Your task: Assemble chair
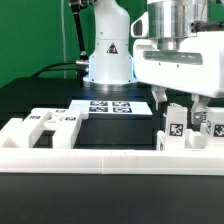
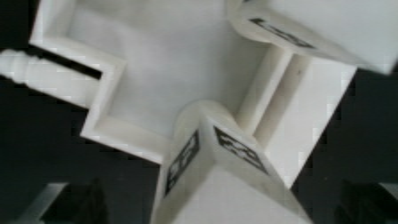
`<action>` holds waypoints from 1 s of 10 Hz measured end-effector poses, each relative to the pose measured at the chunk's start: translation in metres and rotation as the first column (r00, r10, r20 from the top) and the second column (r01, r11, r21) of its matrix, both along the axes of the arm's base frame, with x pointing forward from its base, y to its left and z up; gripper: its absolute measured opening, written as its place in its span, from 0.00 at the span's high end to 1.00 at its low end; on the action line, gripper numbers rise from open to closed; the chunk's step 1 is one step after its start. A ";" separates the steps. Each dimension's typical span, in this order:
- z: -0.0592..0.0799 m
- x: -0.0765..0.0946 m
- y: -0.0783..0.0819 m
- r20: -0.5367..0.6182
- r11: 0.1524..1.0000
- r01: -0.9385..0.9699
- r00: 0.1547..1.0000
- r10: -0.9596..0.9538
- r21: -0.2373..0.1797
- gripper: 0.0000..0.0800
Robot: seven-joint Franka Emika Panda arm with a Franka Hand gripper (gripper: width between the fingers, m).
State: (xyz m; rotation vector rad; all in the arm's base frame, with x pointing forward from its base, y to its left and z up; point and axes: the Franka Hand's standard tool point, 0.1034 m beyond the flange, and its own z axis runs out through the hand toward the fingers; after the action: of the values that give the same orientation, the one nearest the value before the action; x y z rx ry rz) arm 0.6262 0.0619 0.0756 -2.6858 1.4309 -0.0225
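Note:
The chair lies in loose white parts. In the exterior view, tagged upright pieces (image 1: 175,125) stand at the right, behind the rail. More blocky parts (image 1: 45,124) lie at the left. My gripper (image 1: 180,108) hangs just over the right pieces, one finger on either side of the nearest one. In the wrist view a tagged white bar (image 2: 222,160) rises between the dark fingers (image 2: 54,203), with a gap on both sides. My gripper (image 2: 210,208) looks open there. Beyond it lie a flat notched panel (image 2: 160,70) and another tagged piece (image 2: 294,35).
The low white border rail (image 1: 100,160) runs across the front. The marker board (image 1: 110,105) lies flat in front of the robot base (image 1: 108,55). A ribbed white peg (image 2: 36,70) sticks out beside the panel. The table is black.

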 end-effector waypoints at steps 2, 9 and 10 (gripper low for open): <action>0.000 0.000 0.000 0.009 0.986 -0.167 0.986 0.167 -0.014 0.19; 0.001 0.000 -0.005 0.016 0.824 -0.565 0.824 0.566 -0.048 0.19; 0.001 0.000 -0.005 0.016 0.824 -0.564 0.825 0.565 -0.048 0.34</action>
State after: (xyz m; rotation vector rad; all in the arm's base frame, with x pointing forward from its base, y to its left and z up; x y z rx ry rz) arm 0.6262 0.0570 0.0764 -3.0114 0.5733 -0.0469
